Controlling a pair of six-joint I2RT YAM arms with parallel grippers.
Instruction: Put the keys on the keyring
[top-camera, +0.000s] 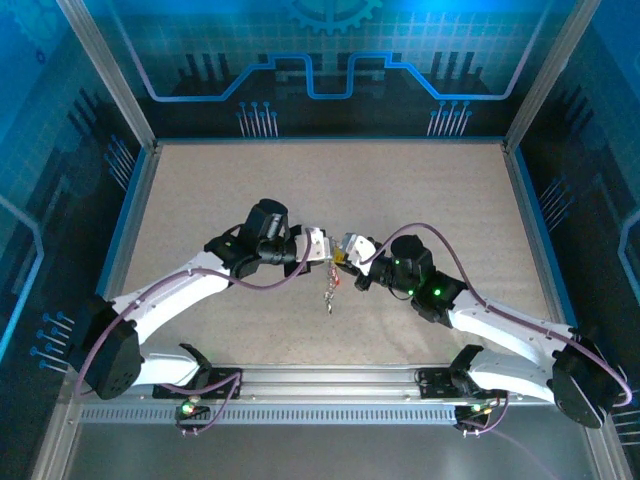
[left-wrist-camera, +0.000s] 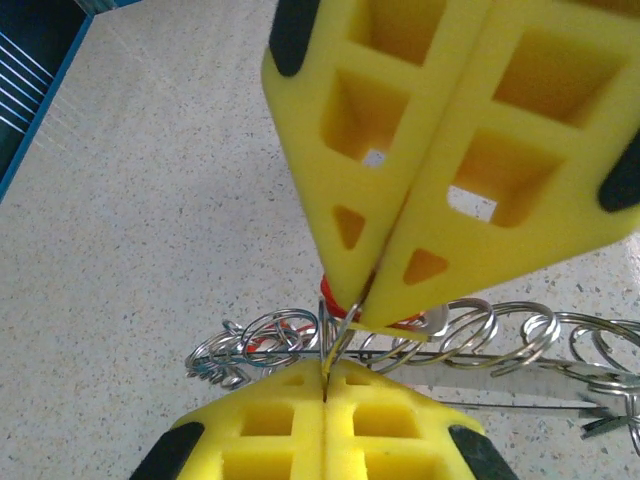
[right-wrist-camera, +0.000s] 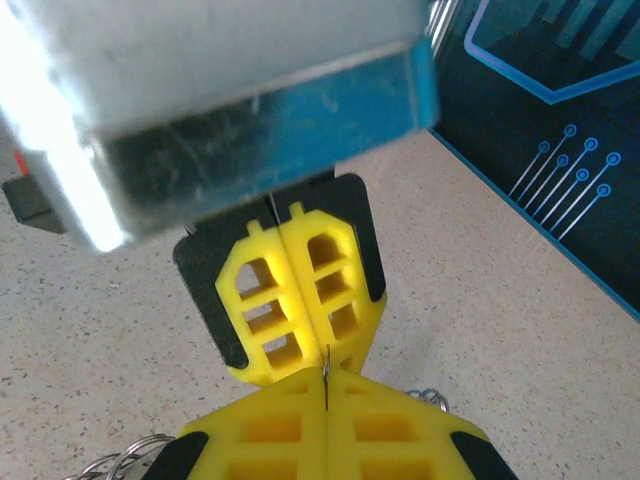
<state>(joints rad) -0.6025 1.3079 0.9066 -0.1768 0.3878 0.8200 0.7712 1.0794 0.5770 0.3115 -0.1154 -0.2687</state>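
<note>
Pinching the same thin wire from opposite sides, the left tool (left-wrist-camera: 325, 375) and the right tool (right-wrist-camera: 327, 387) meet tip to tip over the middle of the table (top-camera: 300, 190), a little toward its near edge. Each has its yellow fingers pressed together, with the wire of the keyring (left-wrist-camera: 500, 325) caught in the seam. Held this way, the loop is steadied at two close points. My guess is that this fixes the short span between them so a key can be worked along it or the wire's end eased apart.

From the left wrist, a row of small silver rings is strung sideways on the loop, well above the table. A red tag of one of the keys (left-wrist-camera: 330, 292) sits right behind the right tool's tips. From above, the rest of the bunch dangles below the two tools.

The table is pale, speckled and matte. Aluminium posts (top-camera: 105, 70) and dark walls (top-camera: 320, 70) printed with glowing blue circuit lines enclose it.
</note>
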